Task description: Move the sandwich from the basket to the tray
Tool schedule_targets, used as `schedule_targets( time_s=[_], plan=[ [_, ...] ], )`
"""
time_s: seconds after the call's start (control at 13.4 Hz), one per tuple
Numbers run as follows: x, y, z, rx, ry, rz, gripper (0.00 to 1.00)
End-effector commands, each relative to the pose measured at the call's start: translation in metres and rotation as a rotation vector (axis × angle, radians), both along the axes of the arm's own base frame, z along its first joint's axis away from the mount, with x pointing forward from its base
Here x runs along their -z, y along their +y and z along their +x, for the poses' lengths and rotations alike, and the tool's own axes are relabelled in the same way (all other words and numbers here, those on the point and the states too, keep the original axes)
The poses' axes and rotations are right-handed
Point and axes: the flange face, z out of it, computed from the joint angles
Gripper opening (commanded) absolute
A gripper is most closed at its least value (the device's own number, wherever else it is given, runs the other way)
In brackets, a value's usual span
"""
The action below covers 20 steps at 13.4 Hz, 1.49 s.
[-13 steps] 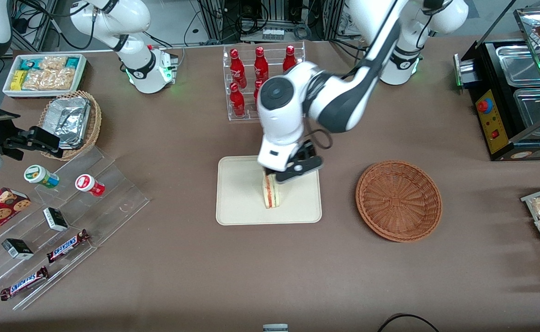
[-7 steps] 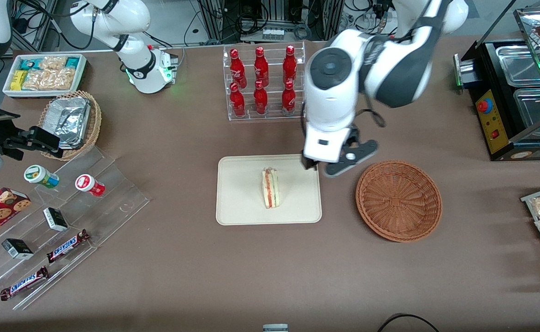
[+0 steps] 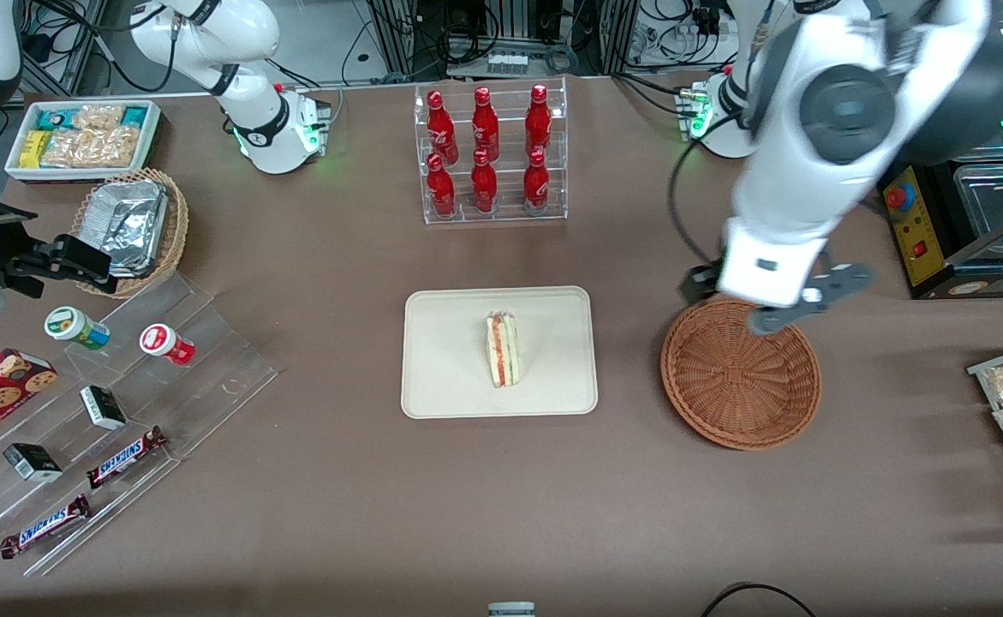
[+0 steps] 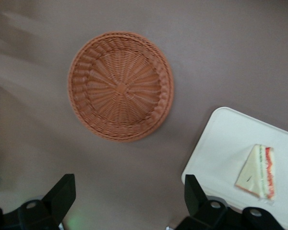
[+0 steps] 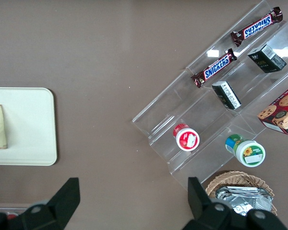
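Your gripper (image 3: 728, 304) hangs above the basket's rim, at the edge farther from the front camera, black fingers (image 4: 62, 194) spread wide with nothing between them.

Sweeping the front view from 9 o'clock round to 3:

- Clear stepped acrylic rack (image 3: 116, 403) at roughly 8 o'clock of the tray: two Snickers bars (image 3: 45, 525), small dark boxes, two round tubs, one green-lidded (image 3: 73, 326), one red-lidded (image 3: 163, 343).
- Tan wicker basket (image 3: 171, 231) holding crinkled silver foil, at about 10 o'clock of the tray. White bin of snack packets (image 3: 81, 137) sits farther from the camera than that.
- Tray (image 3: 450, 377): flat cream rectangle, rounded corners, low rim, smooth matte face. Sits on the brown table (image 3: 338, 514).
- Sandwich (image 3: 503, 350): triangular wedge, pale bread, standing on the tray near its middle. Orange-red and green filling stripes show on the cut edge, which faces up. Nothing touches it.
- Acrylic rack of glossy red bottles (image 3: 484, 154) at 12 o'clock of the tray.
- Basket (image 3: 741, 377): round, shallow, reddish-brown woven wicker, spokes radiating from a centre knot, braided rim. It's at 3 o'clock of the tray, well apart from it, and has nothing in it.

You get the same from the wrist camera: basket (image 4: 121, 86) bare inside, sandwich (image 4: 259, 171) on the tray (image 4: 221, 143).
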Motion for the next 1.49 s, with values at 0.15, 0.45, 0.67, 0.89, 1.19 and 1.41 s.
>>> schedule_targets(
  time_s=[0.15,0.45,0.67,0.89,1.19,1.41],
  plan=[
    [-0.023,0.071,-0.006,0.068,0.054,-0.061,1.0],
    [-0.024,0.074,-0.006,0.072,0.057,-0.063,1.0],
    [-0.02,0.122,0.005,0.085,0.076,-0.108,1.0],
    [-0.024,0.145,0.007,0.118,0.08,-0.161,1.0],
    [-0.041,0.175,-0.007,0.235,0.076,-0.204,1.0],
    [-0.043,0.193,-0.01,0.3,0.086,-0.216,1.0]
  ],
)
